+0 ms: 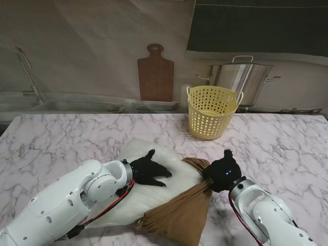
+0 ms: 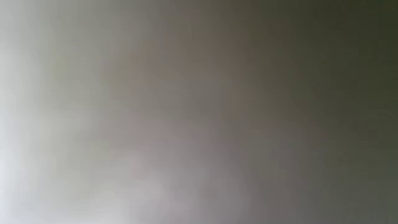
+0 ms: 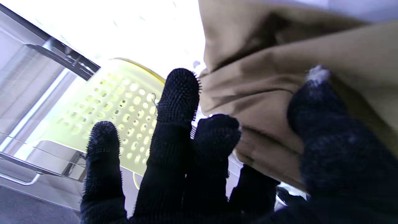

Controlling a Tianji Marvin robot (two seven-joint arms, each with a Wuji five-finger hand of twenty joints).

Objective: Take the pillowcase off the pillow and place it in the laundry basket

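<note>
Left hand [image 1: 148, 171] flat on white pillow [image 1: 154, 154], fingers spread, pinning it, gripping nothing. Right hand [image 1: 223, 173] fingers closed on bunched brown pillowcase [image 1: 179, 212], over the table. Case mostly peeled, one end still over pillow. Still to do: pull free, drop in yellow laundry basket [image 1: 211, 119] farther from me.
</note>
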